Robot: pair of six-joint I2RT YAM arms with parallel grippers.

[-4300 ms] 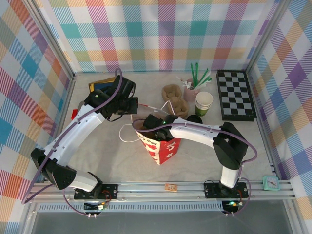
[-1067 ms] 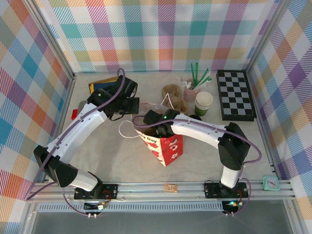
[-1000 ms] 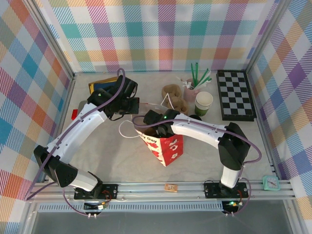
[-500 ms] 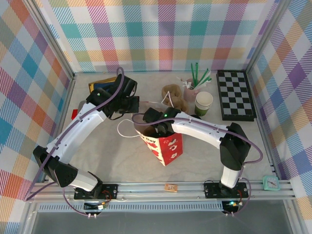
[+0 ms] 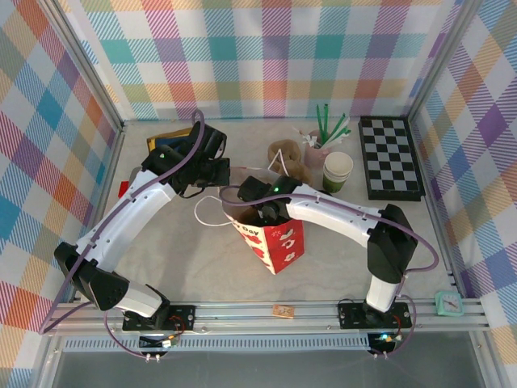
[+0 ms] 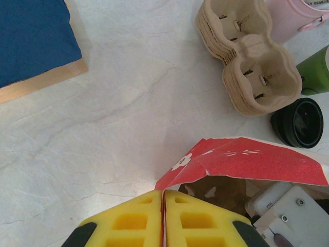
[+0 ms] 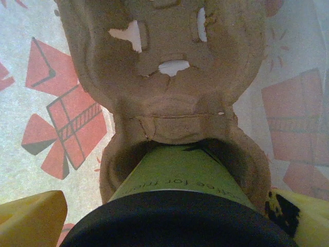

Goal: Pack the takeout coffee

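Standing upright in a cardboard carrier (image 7: 169, 77) inside the red bag (image 6: 247, 160), the takeout coffee (image 7: 175, 172) is pointing its black lid up between the spread fingers (image 7: 31, 216) of the right gripper (image 7: 169, 215). The left gripper (image 6: 163, 199) is pinching the bag's rim.

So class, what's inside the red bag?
A pulp carrier lies in the bag, a lidded cup seated in one socket, the other empty; the right claw reaches in. The lid hides the cup's contents; the carrier hides the bag's floor.
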